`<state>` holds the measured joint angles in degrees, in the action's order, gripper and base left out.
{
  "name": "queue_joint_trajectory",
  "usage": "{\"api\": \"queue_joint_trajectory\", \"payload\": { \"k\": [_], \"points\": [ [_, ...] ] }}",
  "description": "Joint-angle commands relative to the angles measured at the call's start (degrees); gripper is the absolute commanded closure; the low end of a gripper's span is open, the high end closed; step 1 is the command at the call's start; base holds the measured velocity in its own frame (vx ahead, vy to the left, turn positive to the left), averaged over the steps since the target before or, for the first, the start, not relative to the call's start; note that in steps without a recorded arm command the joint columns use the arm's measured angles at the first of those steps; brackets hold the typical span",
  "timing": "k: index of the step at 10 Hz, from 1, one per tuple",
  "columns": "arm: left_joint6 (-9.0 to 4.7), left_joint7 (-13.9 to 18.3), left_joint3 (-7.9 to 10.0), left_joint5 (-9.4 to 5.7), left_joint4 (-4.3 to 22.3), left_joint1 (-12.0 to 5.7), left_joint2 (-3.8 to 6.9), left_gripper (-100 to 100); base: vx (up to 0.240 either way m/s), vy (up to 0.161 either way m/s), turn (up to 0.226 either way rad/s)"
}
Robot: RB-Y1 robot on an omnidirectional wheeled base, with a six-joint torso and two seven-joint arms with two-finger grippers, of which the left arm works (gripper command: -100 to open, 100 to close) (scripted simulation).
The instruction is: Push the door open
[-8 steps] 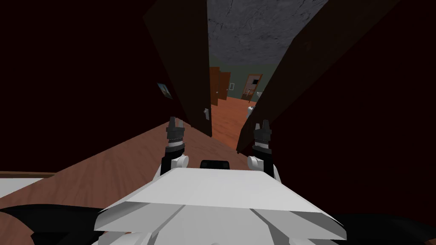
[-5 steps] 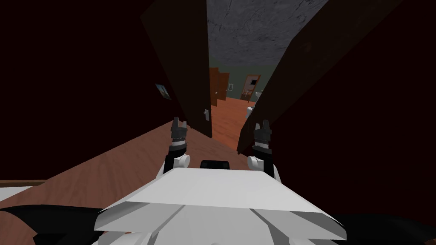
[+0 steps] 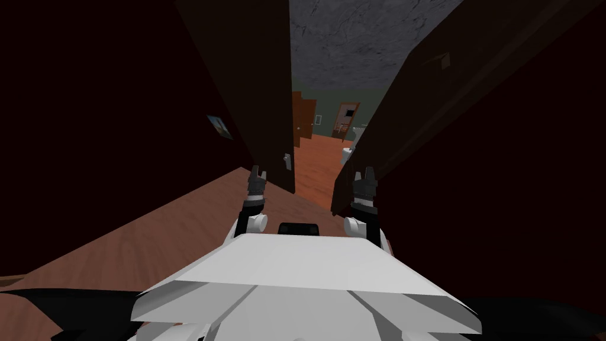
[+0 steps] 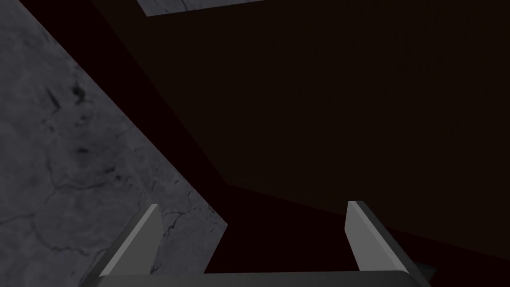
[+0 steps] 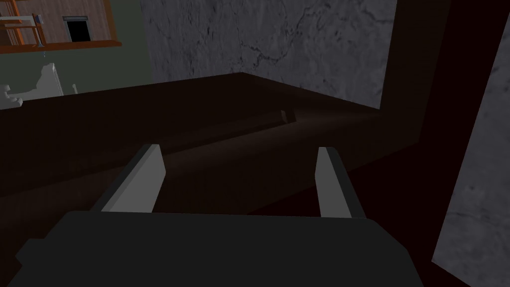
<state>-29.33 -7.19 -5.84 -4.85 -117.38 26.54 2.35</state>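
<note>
Reddish-brown wooden floor (image 3: 177, 231) across the lower left of the head view. Just above bottom centre, left gripper (image 3: 257, 173) pointing forward, thin fingers parted wide, holding nothing, close before the foot of a tall dark brown door (image 3: 260, 89); contact not discernible. Level with it, right of centre, right gripper (image 3: 364, 175), equally spread and empty, beside the dark door frame (image 3: 408, 106). Door leaf ajar left of centre, upright, long axis vertical, free edge with small light grey handle (image 3: 287, 160) toward centre. Beyond the gap, orange floor (image 3: 313, 163), green wall (image 3: 327, 100), mottled grey ceiling (image 3: 355, 41).
</note>
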Motion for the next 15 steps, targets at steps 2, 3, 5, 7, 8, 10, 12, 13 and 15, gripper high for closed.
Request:
{"api": "queue_joint_trajectory", "payload": {
  "k": [2,3,5,7,8,10,12,13,15],
  "points": [
    [1.19,0.7,-0.71,0.12,3.0,-1.52,0.65,-100,0.074,0.09,-0.082],
    [1.68,1.0,-1.01,0.19,4.2,-2.21,0.84,-100,0.095,0.082,-0.086],
    [2.7,1.5,-1.63,0.34,6.8,-3.63,1.2,-100,0.075,0.106,-0.086],
    [3.75,2.1,-2.27,0.49,9.5,-5.1,1.52,-100,0.09,0.117,-0.085],
    [3.75,2.1,-2.27,0.49,9.5,-5.1,1.52,-100,0.06,0.073,-0.032],
    [4.82,2.6,-2.93,0.65,12.3,-6.61,1.79,-100,0.052,0.069,-0.076],
    [5.9,3.2,-3.59,0.8,15.1,-8.11,2.01,-100,0.071,0.115,-0.093],
    [6.44,3.5,-3.92,0.88,16.4,-8.87,2.11,-100,0.096,0.108,-0.085],
    [7.49,4.0,-4.56,1.03,19.2,-10.34,2.26,-100,0.072,0.11,-0.09]
  ]
}}
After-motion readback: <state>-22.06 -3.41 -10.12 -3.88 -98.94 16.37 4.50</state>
